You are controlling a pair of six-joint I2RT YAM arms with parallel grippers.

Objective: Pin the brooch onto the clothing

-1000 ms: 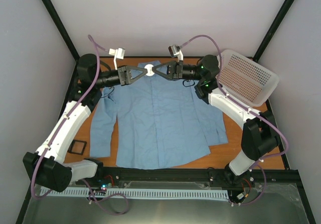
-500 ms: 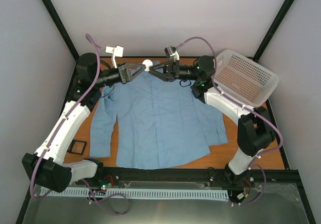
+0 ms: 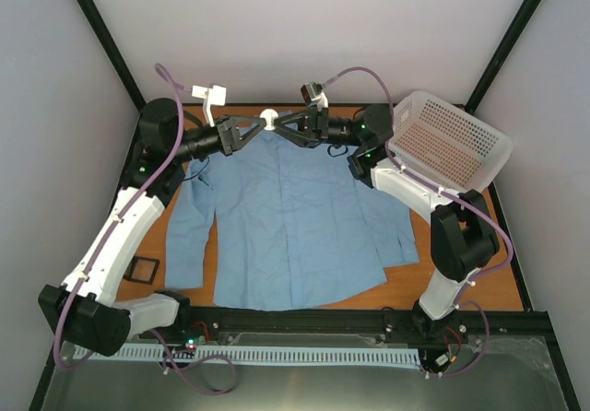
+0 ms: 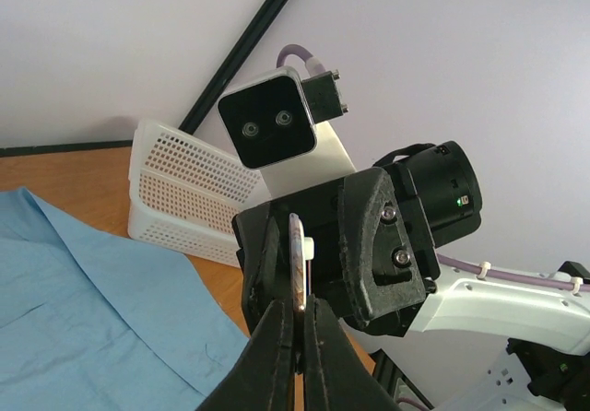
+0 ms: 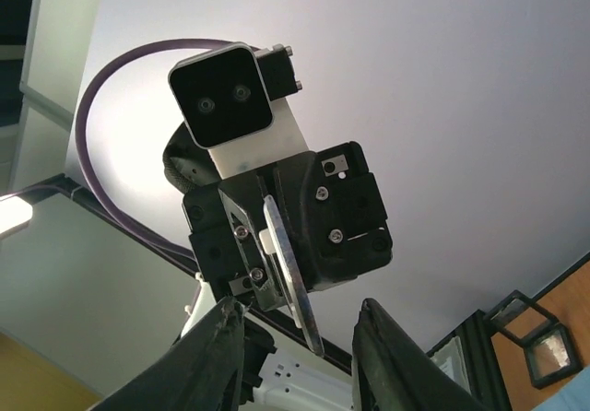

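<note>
The brooch (image 3: 269,116) is a small whitish disc held in the air above the collar of the light blue shirt (image 3: 290,217), which lies flat on the table. My left gripper (image 3: 261,125) is shut on the brooch's lower edge; it shows edge-on in the left wrist view (image 4: 297,259) between my closed fingertips (image 4: 277,337). My right gripper (image 3: 280,124) faces it from the right, open. In the right wrist view the brooch (image 5: 286,264) hangs between my spread fingers (image 5: 221,337) without touching them.
A white perforated basket (image 3: 452,139) stands tilted at the back right, also in the left wrist view (image 4: 184,190). A small black square tray (image 3: 141,269) lies at the left by the shirt sleeve. The enclosure walls stand close behind both grippers.
Both grippers have stayed in about the same place with the brooch between them, off the shirt collar. The shirt has not moved.
</note>
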